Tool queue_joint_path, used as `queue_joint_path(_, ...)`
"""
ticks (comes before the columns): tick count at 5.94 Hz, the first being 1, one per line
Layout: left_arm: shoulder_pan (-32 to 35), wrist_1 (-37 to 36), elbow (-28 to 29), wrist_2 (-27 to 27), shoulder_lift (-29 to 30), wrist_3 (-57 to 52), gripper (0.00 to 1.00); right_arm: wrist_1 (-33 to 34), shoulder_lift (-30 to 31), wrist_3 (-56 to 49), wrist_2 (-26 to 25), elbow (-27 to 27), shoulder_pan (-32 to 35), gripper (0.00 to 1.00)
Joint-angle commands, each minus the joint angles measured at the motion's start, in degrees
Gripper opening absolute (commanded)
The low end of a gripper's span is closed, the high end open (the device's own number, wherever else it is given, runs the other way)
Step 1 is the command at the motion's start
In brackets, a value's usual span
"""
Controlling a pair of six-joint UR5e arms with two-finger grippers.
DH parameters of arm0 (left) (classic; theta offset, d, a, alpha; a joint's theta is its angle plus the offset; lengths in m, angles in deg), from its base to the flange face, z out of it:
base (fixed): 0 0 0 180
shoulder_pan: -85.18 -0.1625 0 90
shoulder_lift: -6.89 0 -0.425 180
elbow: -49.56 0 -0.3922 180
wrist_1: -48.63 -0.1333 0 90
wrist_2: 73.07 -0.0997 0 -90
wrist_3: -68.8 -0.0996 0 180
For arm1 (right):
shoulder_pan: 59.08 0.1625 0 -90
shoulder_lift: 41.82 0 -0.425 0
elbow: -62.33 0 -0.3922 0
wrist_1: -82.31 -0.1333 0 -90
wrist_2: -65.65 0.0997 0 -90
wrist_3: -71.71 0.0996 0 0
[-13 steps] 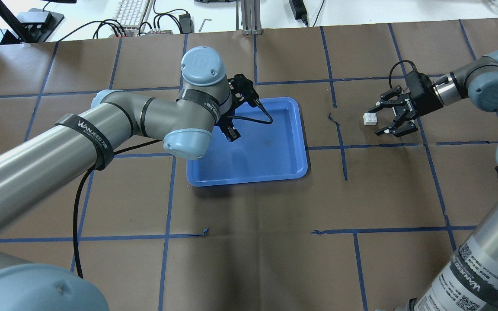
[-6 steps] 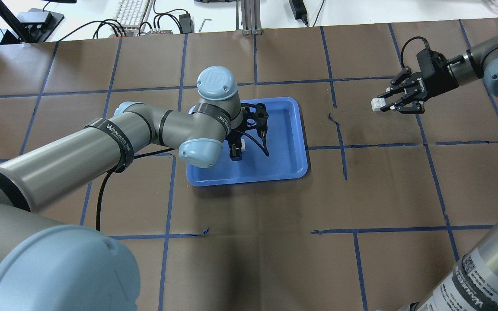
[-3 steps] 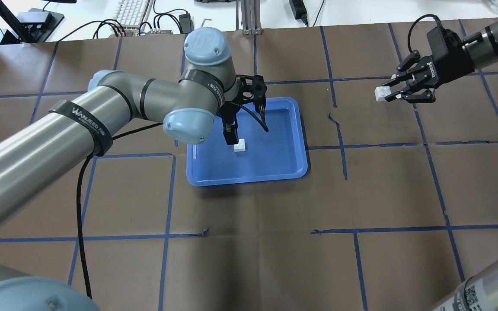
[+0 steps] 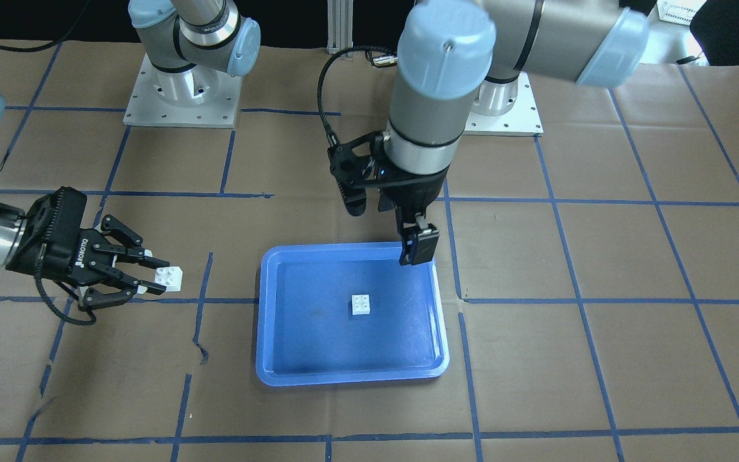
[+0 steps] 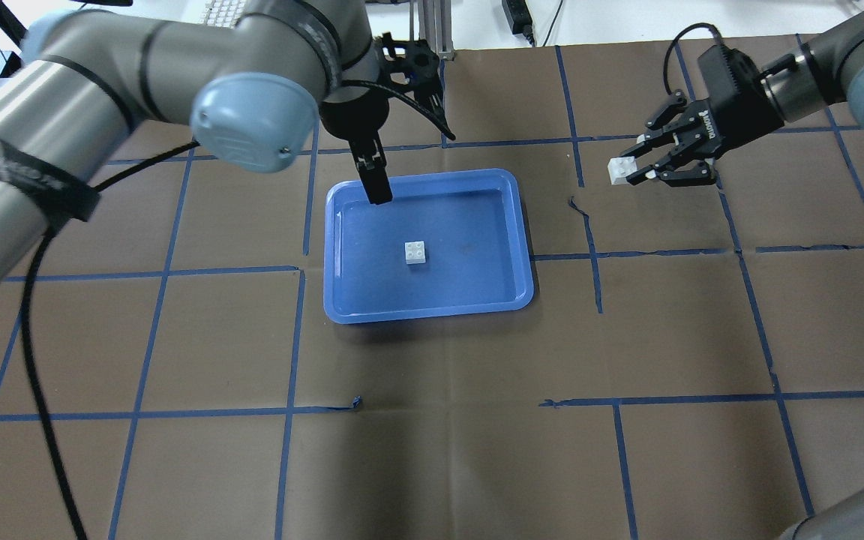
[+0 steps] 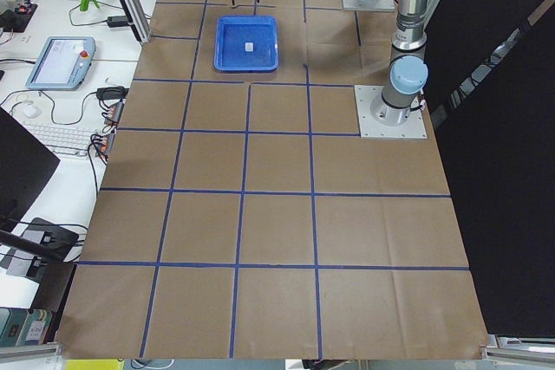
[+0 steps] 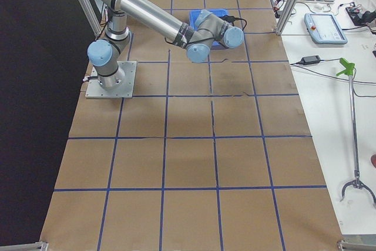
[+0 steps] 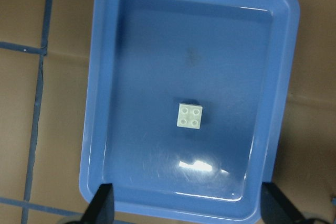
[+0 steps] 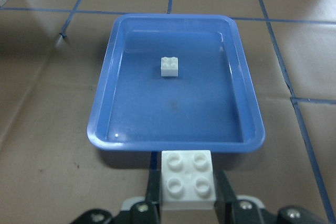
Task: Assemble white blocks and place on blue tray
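One white block (image 5: 415, 253) lies studs-up near the middle of the blue tray (image 5: 432, 315). It also shows in the front view (image 4: 361, 304) and in both wrist views (image 8: 189, 116) (image 9: 169, 66). My left gripper (image 5: 373, 180) is open and empty, raised above the tray's far left part. Its fingers (image 8: 103, 203) stand wide apart in the left wrist view. My right gripper (image 5: 638, 174) is shut on the second white block (image 5: 618, 170), held in the air to the right of the tray, studs up (image 9: 188, 178).
The table is covered in brown paper with a grid of blue tape lines (image 5: 589, 225). A metal post (image 5: 432, 30), cables and a keyboard lie beyond the far edge. The left arm's black cable (image 5: 34, 337) hangs over the left side of the table.
My left gripper set its block down on the tray, opened and rose toward the tray's far side. My right gripper closed on the other block, lifted it and moved left toward the tray.
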Motion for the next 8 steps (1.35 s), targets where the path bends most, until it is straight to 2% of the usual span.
queue_joint_path(1,-5.4,6.1,-1.5,-0.6,-7.6,19.3,0.99,1.0,-0.1,2.5,3.9,-0.3,5.7,0.25)
queue_joint_path(2,-7.4,5.9,-1.4,-1.7,-8.1,31.4,0.99,4.6,-0.4,5.1,4.1,-1.3,8.5,0.25)
queue_joint_path(3,-7.7,5.4,-1.0,-5.9,-8.3,44.1,0.99,13.5,-0.8,11.4,4.2,-4.2,11.0,0.24)
queue_joint_path(5,-7.8,6.2,-1.4,-6.2,-9.0,60.4,0.99,35.2,-5.1,23.7,5.5,-10.5,15.6,0.25)
queue_joint_path(6,-8.0,6.1,-0.9,-5.3,-9.0,61.2,0.99,41.3,-8.4,26.1,5.5,-11.2,16.7,0.25)
queue_joint_path(8,-9.3,6.1,-0.9,-3.9,-8.9,60.7,0.99,48.1,-13.3,27.2,5.5,-11.2,18.5,0.24)
